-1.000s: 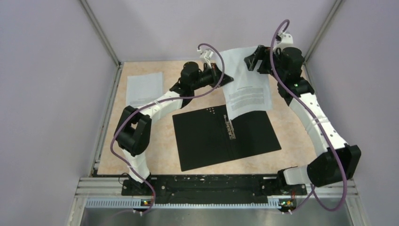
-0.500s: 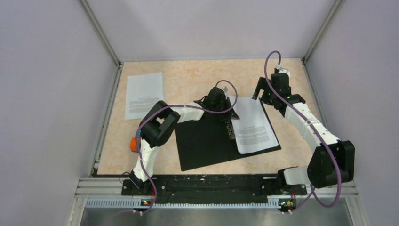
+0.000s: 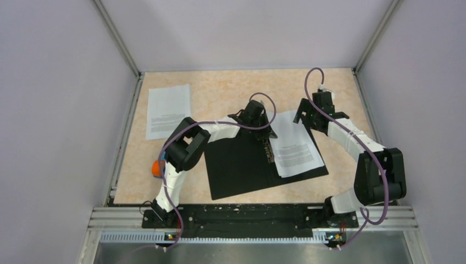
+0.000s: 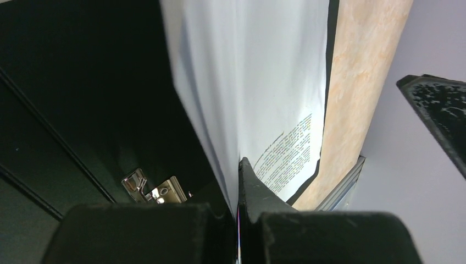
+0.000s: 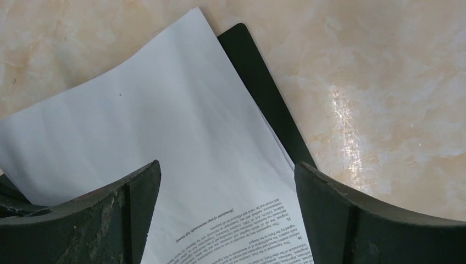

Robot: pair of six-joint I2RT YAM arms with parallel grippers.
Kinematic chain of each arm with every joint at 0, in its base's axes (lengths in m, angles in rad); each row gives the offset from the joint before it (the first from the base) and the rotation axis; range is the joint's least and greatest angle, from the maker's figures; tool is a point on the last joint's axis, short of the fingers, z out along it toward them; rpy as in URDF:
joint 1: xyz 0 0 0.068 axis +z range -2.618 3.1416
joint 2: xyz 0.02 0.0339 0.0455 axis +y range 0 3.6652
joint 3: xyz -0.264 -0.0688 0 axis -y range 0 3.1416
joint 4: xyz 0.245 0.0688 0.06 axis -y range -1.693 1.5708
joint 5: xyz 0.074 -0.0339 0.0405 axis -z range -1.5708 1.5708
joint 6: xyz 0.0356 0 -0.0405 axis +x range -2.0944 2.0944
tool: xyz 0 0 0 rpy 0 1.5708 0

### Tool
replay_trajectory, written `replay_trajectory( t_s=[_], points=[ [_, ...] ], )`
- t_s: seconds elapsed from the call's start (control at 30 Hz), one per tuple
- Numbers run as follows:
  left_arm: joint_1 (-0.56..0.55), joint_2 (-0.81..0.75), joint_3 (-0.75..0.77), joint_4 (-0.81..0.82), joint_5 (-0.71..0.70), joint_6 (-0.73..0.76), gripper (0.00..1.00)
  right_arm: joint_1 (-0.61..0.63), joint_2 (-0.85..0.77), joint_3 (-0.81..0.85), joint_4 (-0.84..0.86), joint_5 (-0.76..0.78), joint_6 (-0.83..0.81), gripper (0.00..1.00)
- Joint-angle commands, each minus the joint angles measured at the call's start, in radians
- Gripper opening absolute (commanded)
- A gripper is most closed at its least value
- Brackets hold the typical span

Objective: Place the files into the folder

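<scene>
Left gripper (image 4: 237, 190) clamps the printed sheet (image 4: 258, 82) at its edge beside the spine clip (image 4: 156, 190) — sheet lying ahead on the open folder (image 3: 236, 165). Right gripper (image 5: 226, 165), fingers (image 5: 379, 220) spread, hovers over its corner — bare tabletop (image 5: 384, 82) beyond.

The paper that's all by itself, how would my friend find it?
Find the black open folder in the middle of the tan table. Look toward the far left corner, where a white printed sheet lies flat. The other sheet rests on the folder; this one lies alone on bare table.
</scene>
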Motion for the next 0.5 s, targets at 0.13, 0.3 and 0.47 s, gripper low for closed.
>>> replay_trajectory(
  t_s=[0.13,0.3,0.47],
  points=[
    [-0.015,0.031,0.099,-0.048,0.021,0.042,0.00,-0.007,0.027,-0.062,0.085,-0.019,0.035,0.88],
    [-0.017,0.043,0.113,-0.061,0.032,0.054,0.08,-0.007,0.040,-0.069,0.102,-0.021,0.038,0.88],
    [-0.016,0.034,0.112,-0.064,0.031,0.094,0.34,-0.007,0.062,-0.074,0.118,-0.027,0.042,0.88]
  ],
)
